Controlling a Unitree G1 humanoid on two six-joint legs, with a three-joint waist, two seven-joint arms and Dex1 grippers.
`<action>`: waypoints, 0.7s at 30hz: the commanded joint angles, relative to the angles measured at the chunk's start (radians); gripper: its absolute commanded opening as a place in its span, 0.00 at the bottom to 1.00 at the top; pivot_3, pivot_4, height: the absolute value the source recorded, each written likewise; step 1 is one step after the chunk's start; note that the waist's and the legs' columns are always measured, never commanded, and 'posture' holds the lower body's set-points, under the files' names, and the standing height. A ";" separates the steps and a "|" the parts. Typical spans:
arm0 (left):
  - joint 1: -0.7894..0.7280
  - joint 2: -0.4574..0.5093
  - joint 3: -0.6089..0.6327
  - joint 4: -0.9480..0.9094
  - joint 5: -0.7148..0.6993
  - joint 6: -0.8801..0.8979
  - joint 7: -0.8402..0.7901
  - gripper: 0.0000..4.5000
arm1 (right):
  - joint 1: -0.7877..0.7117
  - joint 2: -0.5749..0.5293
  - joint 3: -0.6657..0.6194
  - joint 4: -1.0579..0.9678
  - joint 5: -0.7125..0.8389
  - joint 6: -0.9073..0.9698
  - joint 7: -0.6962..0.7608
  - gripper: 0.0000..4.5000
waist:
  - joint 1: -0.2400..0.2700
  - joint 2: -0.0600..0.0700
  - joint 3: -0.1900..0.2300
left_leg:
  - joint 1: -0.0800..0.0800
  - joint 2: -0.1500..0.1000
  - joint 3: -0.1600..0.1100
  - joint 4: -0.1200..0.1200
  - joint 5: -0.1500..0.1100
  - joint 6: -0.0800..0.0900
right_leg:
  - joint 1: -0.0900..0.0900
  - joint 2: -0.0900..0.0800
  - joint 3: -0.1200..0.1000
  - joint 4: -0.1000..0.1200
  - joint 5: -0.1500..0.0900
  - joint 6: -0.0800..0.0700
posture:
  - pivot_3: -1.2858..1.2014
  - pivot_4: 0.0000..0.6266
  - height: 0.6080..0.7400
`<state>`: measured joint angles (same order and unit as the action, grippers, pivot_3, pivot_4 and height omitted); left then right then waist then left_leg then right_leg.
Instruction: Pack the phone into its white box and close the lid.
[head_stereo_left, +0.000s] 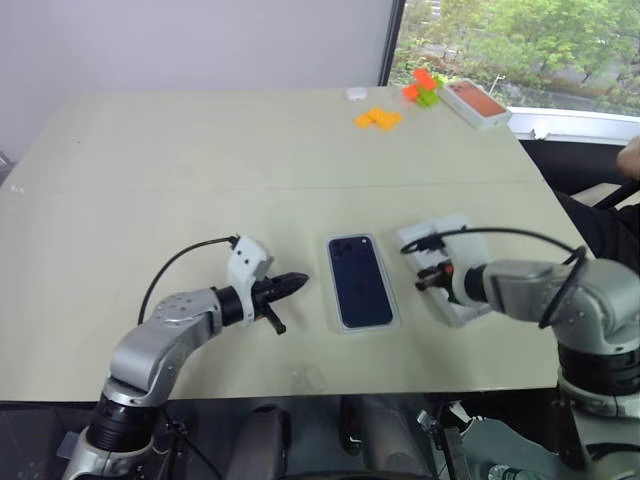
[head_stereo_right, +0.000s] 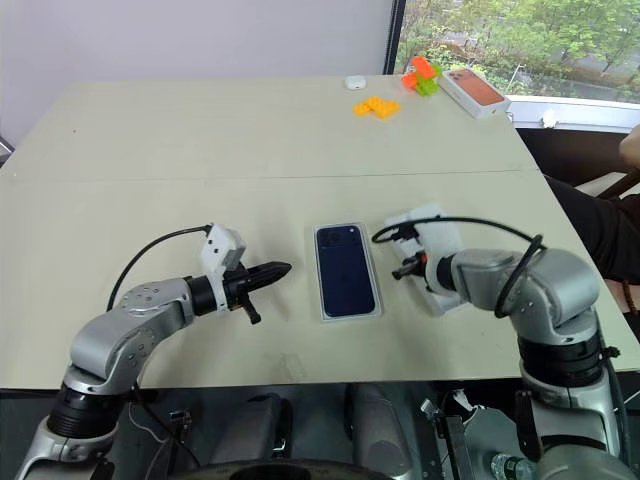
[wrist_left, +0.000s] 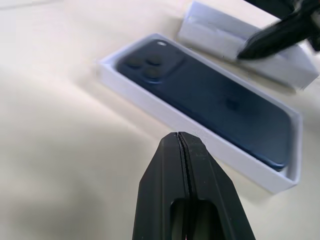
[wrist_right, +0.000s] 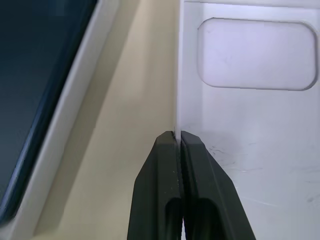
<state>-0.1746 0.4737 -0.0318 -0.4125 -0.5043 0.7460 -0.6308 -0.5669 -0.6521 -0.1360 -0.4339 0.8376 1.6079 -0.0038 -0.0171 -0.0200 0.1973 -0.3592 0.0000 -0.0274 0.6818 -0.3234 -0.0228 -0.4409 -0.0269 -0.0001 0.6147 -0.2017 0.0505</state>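
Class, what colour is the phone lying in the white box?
Dark navy blue; the phone shows best in the left wrist view.

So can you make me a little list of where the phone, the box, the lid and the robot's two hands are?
phone: dark blue phone, lying back up inside its box
box: shallow white box, on the table between the two arms
lid: white lid, off, lying open side up just right of the box
left gripper: left gripper shut, holding nothing, left of the box
right gripper: right gripper shut on the lid's wall nearest the box
far corner: orange blocks and a box with an orange-red top
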 joint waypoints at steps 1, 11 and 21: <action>0.012 0.031 0.079 0.009 -0.018 -0.046 -0.022 0.00 | -0.143 0.097 -0.201 0.033 0.231 0.007 0.013 0.01 | -0.002 0.000 0.000 | 0.000 0.001 0.000 0.000 0.000 0.000 | 0.000 0.001 0.000 0.000 0.000 0.000 | 0.52 0.24 1.00; 0.003 0.101 0.145 0.126 0.006 -0.111 -0.050 0.00 | -0.038 0.430 0.029 0.164 1.135 -0.538 -0.570 0.01 | -0.006 0.000 0.000 | -0.005 0.010 0.002 -0.001 -0.002 0.003 | -0.005 0.005 0.001 0.000 0.003 -0.004 | 0.52 0.24 1.00; 0.040 0.091 0.132 0.086 0.015 -0.123 -0.028 0.00 | 0.086 0.651 0.069 0.275 1.135 -0.587 -0.789 0.01 | 0.000 0.001 -0.001 | -0.007 0.009 0.002 0.000 -0.002 0.003 | -0.006 0.001 0.000 0.000 0.003 -0.004 | 0.52 0.24 1.00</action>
<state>-0.1373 0.5669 0.0946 -0.2856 -0.4906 0.6419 -0.6662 -0.4958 -0.0130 -0.0712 -0.1524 1.9472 1.0237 -0.7692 -0.0172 -0.0192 0.1966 -0.3668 0.0092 -0.0258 0.6817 -0.3254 -0.0193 -0.4473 -0.0263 -0.0001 0.6142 -0.1989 0.0462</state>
